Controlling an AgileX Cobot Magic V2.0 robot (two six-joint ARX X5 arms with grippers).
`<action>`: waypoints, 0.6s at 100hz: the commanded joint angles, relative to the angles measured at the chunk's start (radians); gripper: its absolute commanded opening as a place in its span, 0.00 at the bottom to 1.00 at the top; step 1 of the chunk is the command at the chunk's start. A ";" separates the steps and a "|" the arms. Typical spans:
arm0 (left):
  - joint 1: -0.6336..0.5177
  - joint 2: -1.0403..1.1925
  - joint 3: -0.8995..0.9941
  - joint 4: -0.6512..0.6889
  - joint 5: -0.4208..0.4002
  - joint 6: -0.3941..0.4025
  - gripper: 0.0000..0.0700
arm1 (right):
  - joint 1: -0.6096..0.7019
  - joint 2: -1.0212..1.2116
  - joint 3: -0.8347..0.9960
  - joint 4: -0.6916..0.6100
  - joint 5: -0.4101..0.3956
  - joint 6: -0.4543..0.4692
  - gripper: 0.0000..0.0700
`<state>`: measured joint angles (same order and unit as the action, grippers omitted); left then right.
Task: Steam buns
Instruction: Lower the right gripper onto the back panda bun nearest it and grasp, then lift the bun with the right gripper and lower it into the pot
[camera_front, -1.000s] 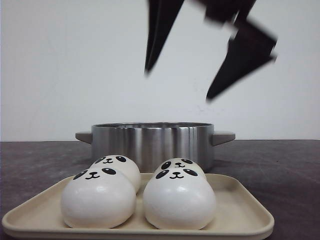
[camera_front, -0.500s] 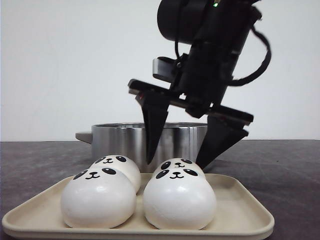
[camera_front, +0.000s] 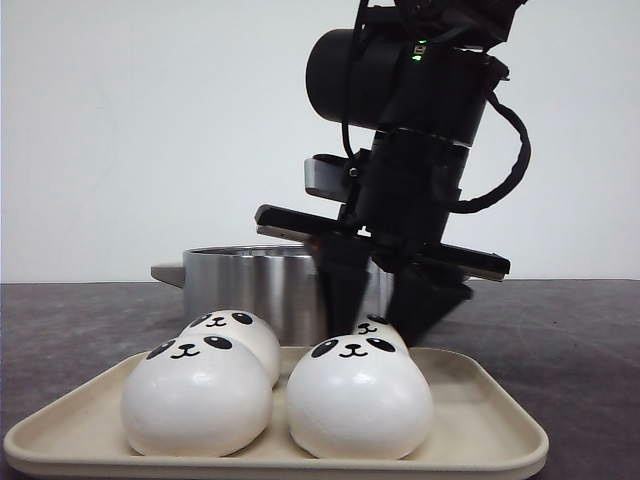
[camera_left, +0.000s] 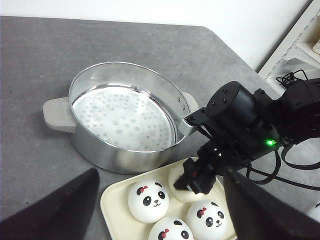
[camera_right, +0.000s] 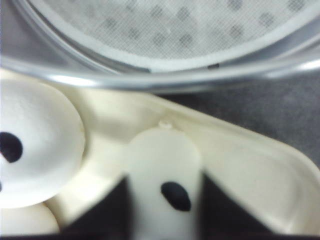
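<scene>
Several white panda-faced buns sit on a cream tray (camera_front: 480, 420): front left (camera_front: 197, 398), front right (camera_front: 358, 398), back left (camera_front: 240, 335). My right gripper (camera_front: 378, 318) has come down over the back right bun (camera_front: 380, 328). In the right wrist view that bun (camera_right: 162, 170) is squeezed narrow between the dark fingers (camera_right: 107, 212), still resting on the tray (camera_right: 250, 160). The steel steamer pot (camera_left: 125, 155) stands just behind the tray, its perforated insert bare. My left gripper (camera_left: 160, 175) hovers open above the tray, well above the buns (camera_left: 148, 200).
The pot has grey handles (camera_left: 55, 114) on both sides. A dark grey table (camera_front: 570, 340) surrounds the tray. A white shelf (camera_left: 300, 45) and loose cables (camera_left: 285, 172) lie beyond the table's corner. A white wall stands behind.
The right arm dropped from high above the pot to the tray. Its jaws, spread wide half a second ago, have closed on the back right bun.
</scene>
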<state>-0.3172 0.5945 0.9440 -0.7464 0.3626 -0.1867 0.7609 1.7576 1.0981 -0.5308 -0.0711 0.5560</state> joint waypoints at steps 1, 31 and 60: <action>-0.004 0.003 0.011 0.006 -0.006 -0.005 0.69 | 0.009 0.009 0.019 0.000 0.023 0.014 0.00; -0.005 0.003 0.011 0.006 -0.030 -0.005 0.69 | 0.058 -0.187 0.102 -0.024 -0.061 0.013 0.00; -0.020 0.003 0.011 0.013 -0.029 -0.006 0.69 | 0.068 -0.323 0.218 0.051 0.027 -0.009 0.00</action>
<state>-0.3313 0.5945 0.9440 -0.7452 0.3374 -0.1871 0.8333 1.4227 1.2606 -0.4953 -0.0566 0.5575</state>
